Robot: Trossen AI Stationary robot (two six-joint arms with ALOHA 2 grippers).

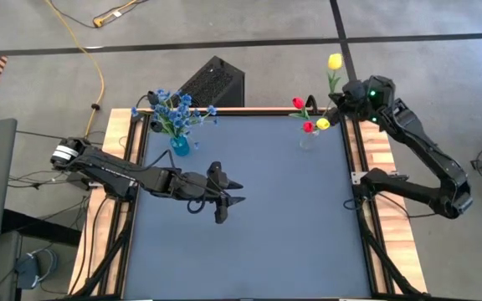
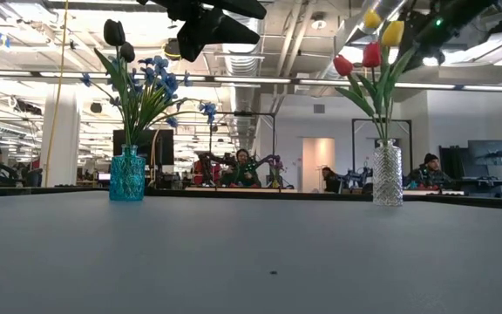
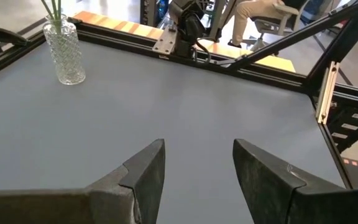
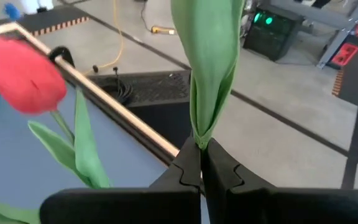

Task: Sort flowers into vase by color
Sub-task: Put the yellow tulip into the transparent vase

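A clear glass vase [image 1: 309,140] [image 2: 388,174] stands near the table's far right corner and holds red tulips [image 1: 298,104] [image 2: 372,54] and a yellow tulip [image 1: 322,124]. My right gripper [image 1: 339,99] [image 4: 201,154] hovers just right of that vase, shut on another yellow tulip [image 1: 335,61]. A blue vase [image 1: 180,147] [image 2: 127,174] near the far left corner holds the blue flowers [image 1: 174,109]. My left gripper [image 1: 231,194] [image 3: 197,168] is open and hangs over the middle of the table, touching nothing. My right gripper pinches the yellow tulip's green stem and leaf [image 4: 199,134] between its two shut fingers. The blossom [image 1: 335,61] stands past the fingertips, out over the table's far edge. The gripper hides the stem's lower end, so I cannot tell whether it is in the vase.
A black box [image 1: 212,82] sits on the floor beyond the far edge. Wooden rails [image 1: 375,150] and black frame bars run along the table's sides. People sit in the room behind the table [image 2: 242,166]. The dark table top [image 1: 249,242] is bare toward the near edge.
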